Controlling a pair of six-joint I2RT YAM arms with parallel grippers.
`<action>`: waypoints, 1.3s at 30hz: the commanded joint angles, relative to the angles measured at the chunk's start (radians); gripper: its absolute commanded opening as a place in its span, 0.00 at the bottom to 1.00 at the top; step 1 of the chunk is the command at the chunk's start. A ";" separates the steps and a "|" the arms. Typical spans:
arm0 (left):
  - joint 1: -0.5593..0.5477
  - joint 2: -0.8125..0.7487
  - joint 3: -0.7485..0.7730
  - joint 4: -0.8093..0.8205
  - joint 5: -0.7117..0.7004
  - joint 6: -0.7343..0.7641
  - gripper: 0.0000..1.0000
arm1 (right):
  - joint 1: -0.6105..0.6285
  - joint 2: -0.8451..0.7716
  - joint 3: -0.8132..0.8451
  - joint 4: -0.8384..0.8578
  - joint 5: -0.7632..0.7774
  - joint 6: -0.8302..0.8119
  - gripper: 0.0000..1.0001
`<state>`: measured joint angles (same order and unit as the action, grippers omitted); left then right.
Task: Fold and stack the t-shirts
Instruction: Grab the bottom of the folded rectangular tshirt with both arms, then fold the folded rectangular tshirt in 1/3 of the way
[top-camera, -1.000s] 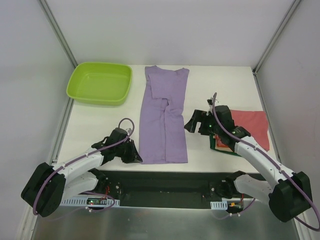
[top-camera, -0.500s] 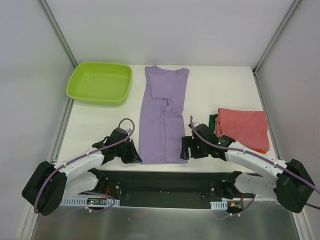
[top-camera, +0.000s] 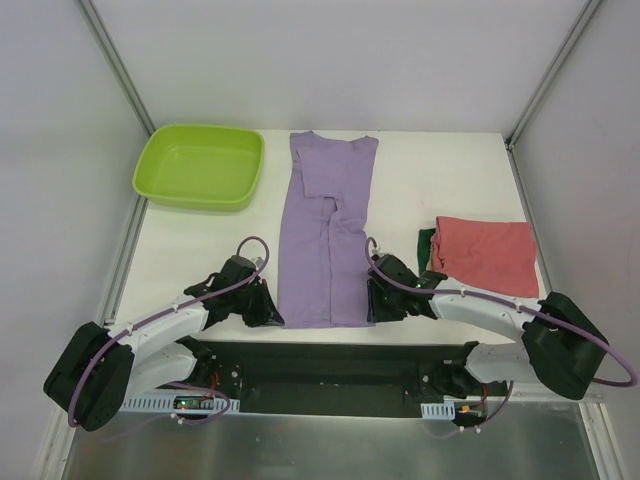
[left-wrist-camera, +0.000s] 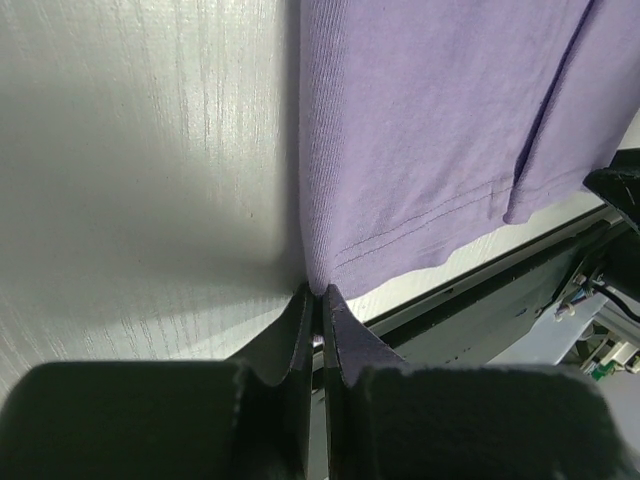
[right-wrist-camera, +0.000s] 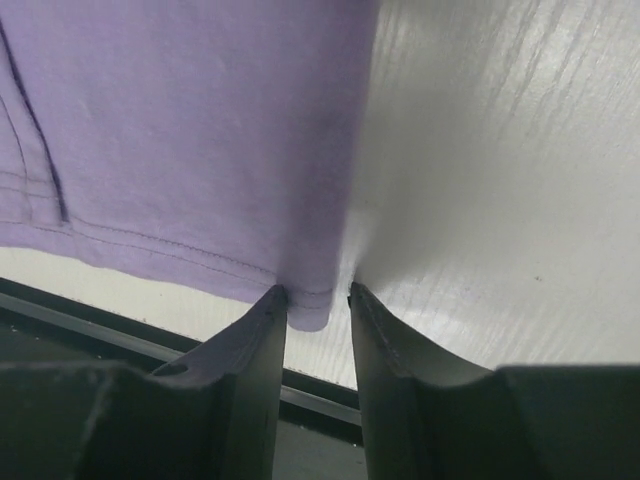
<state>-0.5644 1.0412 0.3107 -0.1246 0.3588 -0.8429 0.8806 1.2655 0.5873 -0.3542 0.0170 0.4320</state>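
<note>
A long lilac-purple t-shirt (top-camera: 328, 240) lies flat down the middle of the white table, folded lengthwise, hem toward me. My left gripper (top-camera: 272, 318) is shut on its near left hem corner (left-wrist-camera: 320, 285). My right gripper (top-camera: 372, 308) stands at the near right hem corner, jaws partly apart with the corner (right-wrist-camera: 312, 310) between them. The left finger touches the cloth and the right fingertip (right-wrist-camera: 358, 296) is still off it. At the right sits a folded red t-shirt (top-camera: 487, 255) with a dark green one (top-camera: 426, 245) showing under its left edge.
A lime-green plastic tub (top-camera: 200, 165) stands at the far left of the table. The table's near edge drops to a dark rail (top-camera: 320, 365) just on the near side of both grippers. Metal frame posts rise at the back corners.
The right arm swung left from the red stack to the purple shirt's near right corner, and its jaws narrowed around it. The left gripper kept its hold and stayed put.
</note>
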 joint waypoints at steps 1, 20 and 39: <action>-0.014 -0.013 -0.015 0.002 0.017 -0.001 0.00 | 0.020 0.034 0.005 -0.028 0.017 0.048 0.29; -0.015 -0.276 -0.045 -0.056 0.189 -0.047 0.00 | 0.147 -0.268 -0.101 -0.028 -0.190 0.143 0.01; 0.032 0.130 0.462 -0.020 -0.184 0.085 0.00 | -0.204 -0.005 0.342 0.037 0.047 -0.176 0.01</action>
<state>-0.5617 1.0912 0.6518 -0.1753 0.2493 -0.8356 0.7315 1.1885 0.8249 -0.3805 0.0177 0.3305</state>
